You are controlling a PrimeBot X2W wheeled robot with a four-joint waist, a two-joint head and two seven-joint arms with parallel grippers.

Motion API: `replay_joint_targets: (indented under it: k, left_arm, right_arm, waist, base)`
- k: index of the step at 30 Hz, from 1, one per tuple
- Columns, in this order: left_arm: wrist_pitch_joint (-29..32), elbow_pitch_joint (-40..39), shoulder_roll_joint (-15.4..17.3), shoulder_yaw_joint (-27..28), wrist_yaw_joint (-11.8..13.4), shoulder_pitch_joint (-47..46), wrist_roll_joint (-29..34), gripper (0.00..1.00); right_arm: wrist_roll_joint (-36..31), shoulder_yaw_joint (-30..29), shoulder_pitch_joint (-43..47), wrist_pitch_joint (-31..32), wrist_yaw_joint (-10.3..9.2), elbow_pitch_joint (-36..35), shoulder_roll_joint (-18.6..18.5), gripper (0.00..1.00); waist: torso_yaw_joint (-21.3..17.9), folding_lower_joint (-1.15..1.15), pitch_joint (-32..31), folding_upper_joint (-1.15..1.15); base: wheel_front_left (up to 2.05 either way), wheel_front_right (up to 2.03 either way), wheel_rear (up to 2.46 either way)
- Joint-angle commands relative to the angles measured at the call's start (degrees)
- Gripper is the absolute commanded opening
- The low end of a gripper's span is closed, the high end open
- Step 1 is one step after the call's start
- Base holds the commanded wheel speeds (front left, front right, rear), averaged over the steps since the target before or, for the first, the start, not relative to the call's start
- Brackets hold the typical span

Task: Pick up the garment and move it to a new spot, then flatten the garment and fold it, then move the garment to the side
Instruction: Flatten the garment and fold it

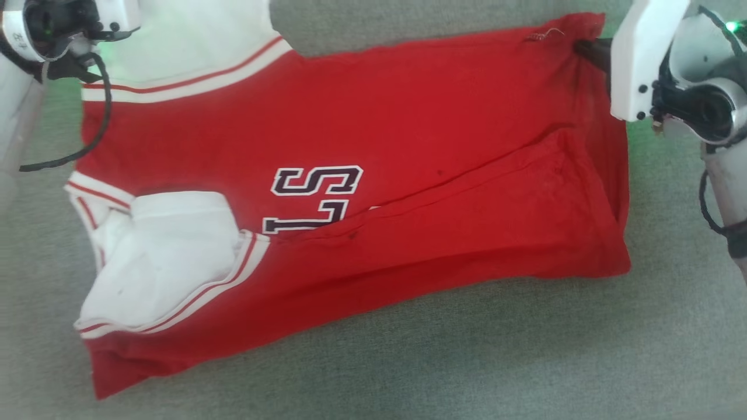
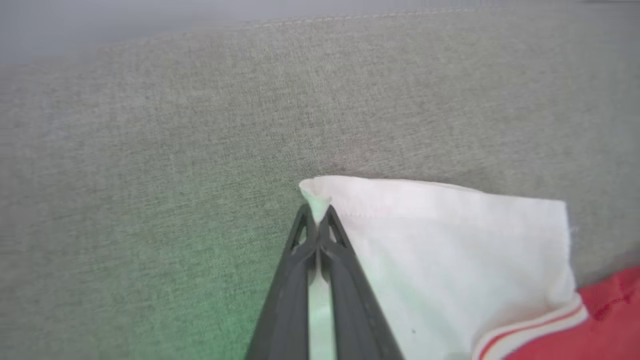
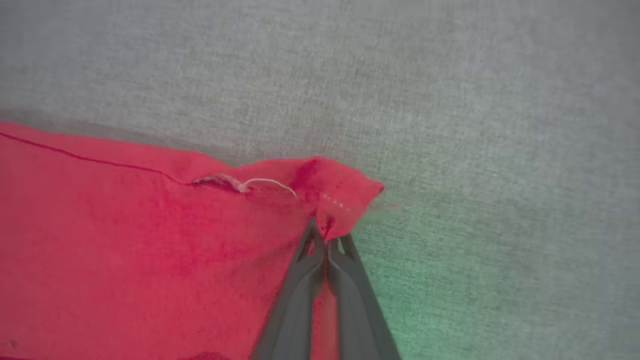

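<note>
The garment (image 1: 408, 146), a red shirt with white sleeves, striped trim and black lettering, lies spread across the grey surface with its near part folded over. My left gripper (image 2: 316, 216) is shut on the corner of a white sleeve (image 2: 450, 250); its wrist sits at the head view's top left. At the top right of the head view, my right gripper (image 3: 327, 235) is shut on the red hem corner (image 3: 345, 200), where a loose white thread (image 3: 265, 182) shows. One dark finger (image 1: 589, 52) of it pokes out at the garment's far right corner.
Grey fabric surface (image 1: 525, 361) runs all around the garment. A stitched seam (image 2: 375, 17) of that surface crosses the top of the left wrist view. Black cables (image 1: 99, 116) hang from both wrists.
</note>
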Motion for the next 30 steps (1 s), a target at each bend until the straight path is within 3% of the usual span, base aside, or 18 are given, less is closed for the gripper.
replay_joint_targets:
  k: [1,11,18,25,30]
  left_arm:
    - [0.1,0.1,-0.5,0.2,-0.6,0.0,-0.4,0.00]
    - [0.9,-6.4,0.5,-1.5,-1.1,2.3,0.3,0.00]
    - [1.2,-15.2,3.1,-1.7,0.5,6.1,-0.1,0.00]
    - [2.2,-32.0,9.2,-1.8,6.1,13.2,0.0,0.00]
    - [3.5,-46.5,14.8,-1.8,12.7,20.1,-0.2,0.00]
  right_arm:
    - [-0.7,-0.4,1.3,-1.2,-0.08,-0.6,-0.7,0.00]
    - [-1.5,-3.9,6.9,-3.3,-0.08,-6.9,-4.3,0.00]
    - [-2.2,-6.5,10.9,-3.1,-0.08,-12.1,-5.2,0.00]
    - [-2.6,-9.7,18.1,-1.7,-0.08,-19.6,-6.4,0.00]
    - [-2.4,-12.9,24.8,-0.2,-0.08,-24.9,-6.8,0.00]
  waist:
    - [1.4,0.00,-1.8,0.00]
    - [4.7,0.00,-7.1,0.00]
    - [6.0,0.00,-9.7,0.00]
    - [6.9,0.00,-12.1,0.00]
    - [7.2,0.00,-13.0,0.00]
  base:
    - [0.00,0.00,0.00]
    - [0.00,0.00,0.00]
    - [0.00,0.00,0.00]
    - [0.00,0.00,0.00]
    - [0.00,0.00,0.00]
